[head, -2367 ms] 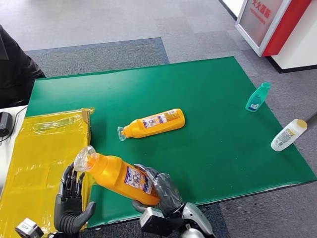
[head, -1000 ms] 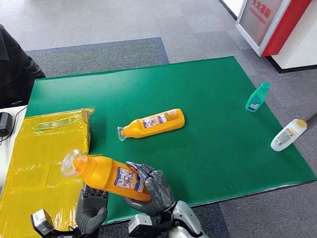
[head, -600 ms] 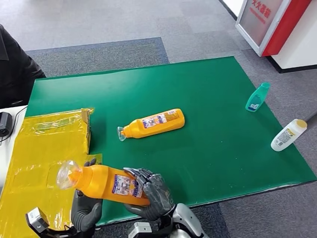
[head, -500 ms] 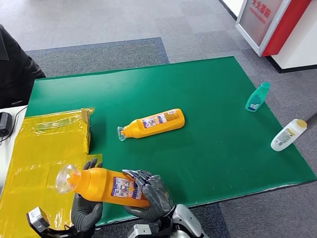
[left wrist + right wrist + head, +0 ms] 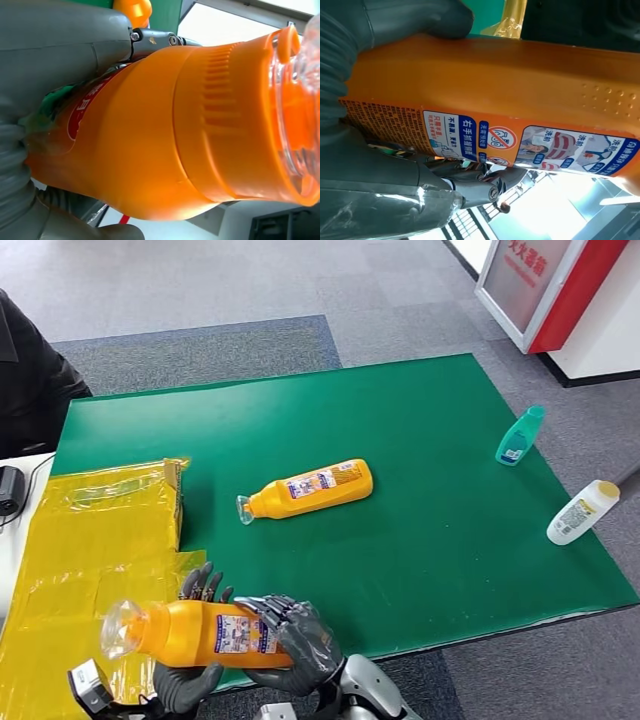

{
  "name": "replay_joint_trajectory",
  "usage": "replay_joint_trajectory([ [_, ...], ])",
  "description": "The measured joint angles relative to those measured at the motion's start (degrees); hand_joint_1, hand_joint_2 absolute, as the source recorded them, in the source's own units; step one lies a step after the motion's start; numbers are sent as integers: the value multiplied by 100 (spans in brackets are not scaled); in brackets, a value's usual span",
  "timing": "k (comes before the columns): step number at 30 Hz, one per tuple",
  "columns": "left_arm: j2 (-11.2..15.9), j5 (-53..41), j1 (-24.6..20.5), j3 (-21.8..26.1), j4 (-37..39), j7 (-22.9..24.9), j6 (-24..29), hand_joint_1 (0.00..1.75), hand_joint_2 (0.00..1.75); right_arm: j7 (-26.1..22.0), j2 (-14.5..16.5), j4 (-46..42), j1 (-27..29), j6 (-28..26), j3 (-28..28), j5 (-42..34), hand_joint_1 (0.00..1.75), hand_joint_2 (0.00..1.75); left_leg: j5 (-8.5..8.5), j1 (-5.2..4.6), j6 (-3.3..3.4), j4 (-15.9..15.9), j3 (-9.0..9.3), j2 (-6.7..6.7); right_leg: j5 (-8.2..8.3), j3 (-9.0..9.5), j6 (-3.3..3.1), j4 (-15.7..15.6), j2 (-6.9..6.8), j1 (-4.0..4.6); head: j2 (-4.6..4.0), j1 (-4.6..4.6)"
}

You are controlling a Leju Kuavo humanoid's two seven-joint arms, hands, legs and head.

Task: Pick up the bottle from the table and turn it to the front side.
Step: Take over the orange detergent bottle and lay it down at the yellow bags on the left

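Note:
An orange bottle (image 5: 192, 632) with a clear cap (image 5: 115, 629) lies level in the air above the table's near left corner, cap to the left. My right hand (image 5: 298, 648) grips its base end, fingers over the label. My left hand (image 5: 189, 680) cups the bottle from below near its middle, fingers rising behind it. In the left wrist view the orange bottle (image 5: 158, 125) lies against the hand's thumb (image 5: 56, 45). The right wrist view shows the back label (image 5: 531, 145) with small print. A second orange bottle (image 5: 309, 488) lies on the green mat (image 5: 423, 440).
A yellow plastic bag over a box (image 5: 83, 540) covers the table's left part. A teal bottle (image 5: 521, 436) lies near the mat's far right edge, a white bottle (image 5: 583, 511) at the right edge. A person in black (image 5: 30, 390) is at the far left.
The held bottle has swung down and leftward, from tilted to nearly level. My left hand went from open beside it to cupping it from below.

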Motion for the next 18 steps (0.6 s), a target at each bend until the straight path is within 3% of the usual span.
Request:
replay_joint_trajectory([
  [2, 39, -22, -2, -51, 10, -44, 50, 2, 175, -2, 0, 36, -15, 16, 20, 2, 175, 175, 0, 0, 0, 0, 0, 0, 0, 0, 0, 0, 0, 0, 0, 0],
  [3, 56, -30, -2, -74, 11, -58, 74, 34, 175, -2, 0, 50, -20, 24, 26, 2, 175, 175, 0, 0, 0, 0, 0, 0, 0, 0, 0, 0, 0, 0, 0, 0],
  [6, 97, -41, -2, -118, 12, -70, 118, 164, 175, -2, 0, 79, -26, 37, 29, 2, 175, 175, 0, 0, 0, 0, 0, 0, 0, 0, 0, 0, 0, 0, 0, 0],
  [7, 108, -43, -1, -125, 12, -70, 139, 175, 175, -2, 0, 84, -27, 41, 29, 2, 175, 175, 0, 0, 0, 0, 0, 0, 0, 1, 0, 0, 0, 0, 0, 0],
  [18, 150, -297, 94, 59, -89, -105, 537, 175, 175, -21, 148, 344, -224, 171, 69, -13, 175, 175, 1, 1, 0, -1, 0, -1, 0, 6, 0, 1, -1, 2, 0, 0],
])
